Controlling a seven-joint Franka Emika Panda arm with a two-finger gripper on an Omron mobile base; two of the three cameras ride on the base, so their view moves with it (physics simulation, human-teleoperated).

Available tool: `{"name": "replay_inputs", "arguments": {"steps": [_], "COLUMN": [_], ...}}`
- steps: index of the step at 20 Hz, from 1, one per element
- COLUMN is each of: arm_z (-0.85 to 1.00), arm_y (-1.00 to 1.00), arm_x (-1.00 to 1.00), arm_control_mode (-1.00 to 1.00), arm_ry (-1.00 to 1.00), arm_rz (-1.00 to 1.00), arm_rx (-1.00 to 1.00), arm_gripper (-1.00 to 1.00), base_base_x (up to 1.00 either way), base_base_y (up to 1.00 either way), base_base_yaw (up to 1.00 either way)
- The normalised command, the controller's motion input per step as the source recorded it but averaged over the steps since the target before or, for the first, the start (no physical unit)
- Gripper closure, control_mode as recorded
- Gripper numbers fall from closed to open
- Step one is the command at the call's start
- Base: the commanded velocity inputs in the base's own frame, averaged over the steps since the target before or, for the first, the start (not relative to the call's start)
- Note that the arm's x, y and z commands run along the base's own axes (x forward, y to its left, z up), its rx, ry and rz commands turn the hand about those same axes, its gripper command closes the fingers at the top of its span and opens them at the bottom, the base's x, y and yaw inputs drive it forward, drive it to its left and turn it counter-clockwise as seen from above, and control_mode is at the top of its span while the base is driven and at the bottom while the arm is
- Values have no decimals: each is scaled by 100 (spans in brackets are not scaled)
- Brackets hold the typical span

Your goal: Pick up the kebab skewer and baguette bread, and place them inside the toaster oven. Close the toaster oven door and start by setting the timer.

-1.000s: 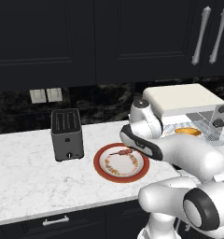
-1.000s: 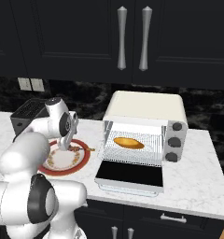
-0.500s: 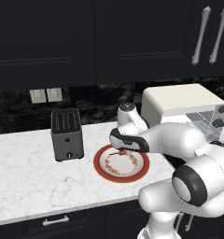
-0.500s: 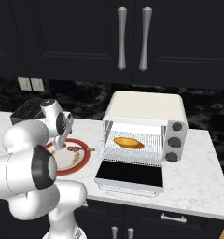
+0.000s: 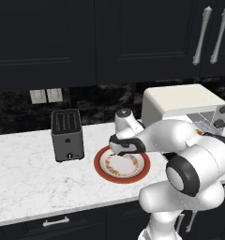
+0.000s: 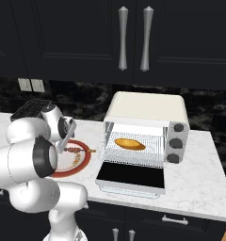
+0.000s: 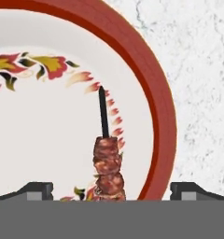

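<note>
The kebab skewer (image 7: 107,164) lies on the red-rimmed plate (image 7: 161,103), its dark stick tip pointing up the hand view. My gripper (image 7: 111,191) hangs open just above it, one fingertip on each side of the meat chunks and nothing held. From the base cameras the gripper (image 5: 123,151) hovers low over the plate (image 5: 101,172), and the skewer (image 6: 80,150) shows beside the hand (image 6: 64,145). The baguette bread (image 6: 130,144) rests on the wire rack inside the cream toaster oven (image 6: 148,109). The toaster oven door (image 6: 130,175) lies folded down, open.
A dark grey slot toaster (image 5: 67,135) stands left of the plate on the white marble counter (image 5: 25,168). Dark cabinets hang above. The oven's grey knobs (image 6: 177,136) sit on its right side. The counter's front edge runs close below the plate.
The arm has shifted slightly above the plate and come down over the skewer. The jaws stayed open. The baguette has not moved.
</note>
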Motion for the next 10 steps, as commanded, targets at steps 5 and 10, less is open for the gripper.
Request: {"name": "replay_inputs", "arguments": {"steps": [5,10], "arm_z": [-26,-32], "arm_y": [0,0], "arm_x": [0,0], "arm_control_mode": [-100,-100], "arm_ry": [-7,-1], "arm_rz": [-2,0], "arm_rx": [0,0], "arm_gripper": [-100,-100], "base_base_x": [0,0], "base_base_y": [0,0], "base_base_yaw": [0,0]}}
